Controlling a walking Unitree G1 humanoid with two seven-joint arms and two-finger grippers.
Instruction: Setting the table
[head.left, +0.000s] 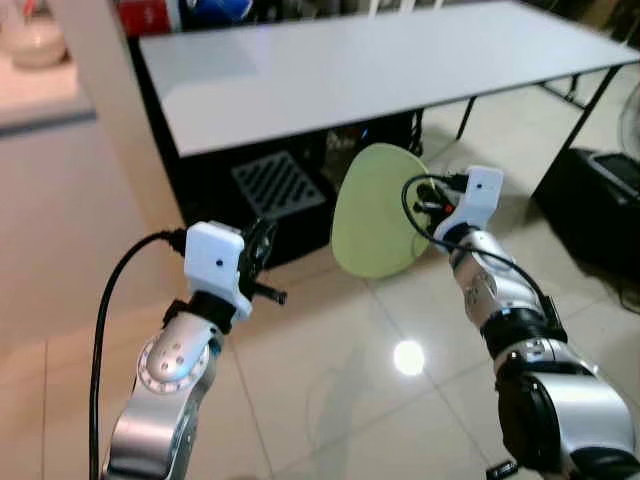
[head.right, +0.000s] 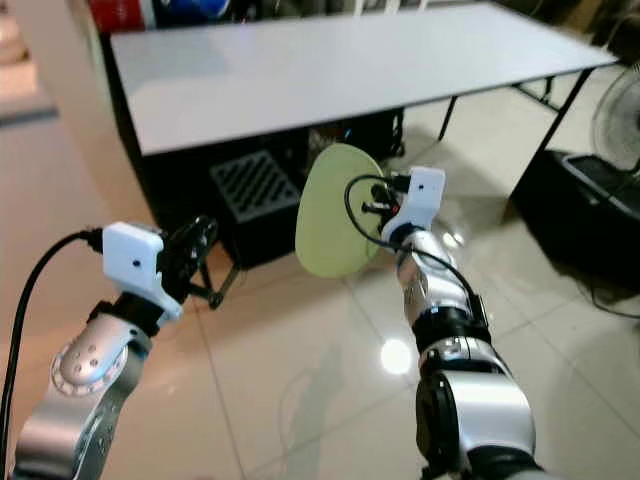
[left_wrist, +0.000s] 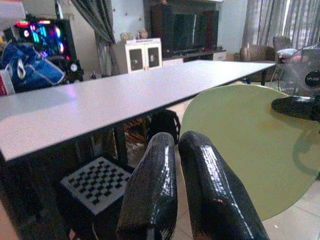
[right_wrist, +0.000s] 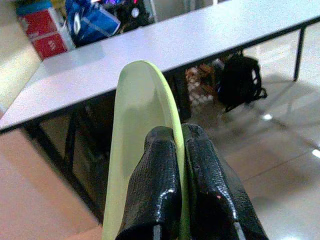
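Note:
A pale green round plate (head.left: 375, 212) is held on edge in the air, below the front edge of a long white table (head.left: 380, 65). My right gripper (right_wrist: 181, 165) is shut on the plate's rim, one finger on each face (right_wrist: 145, 150). My left gripper (left_wrist: 177, 170) is raised to the left of the plate, its two black fingers pressed together with nothing between them. The plate (left_wrist: 250, 145) stands a short way off to its right.
A black crate with a chequered panel (head.left: 278, 185) and a black backpack (right_wrist: 240, 80) sit under the table. A black box (head.left: 600, 200) and a fan (head.right: 618, 125) stand at the right. A beige counter (head.left: 40, 110) is at the left. Glossy tiled floor (head.left: 330, 380) lies in front.

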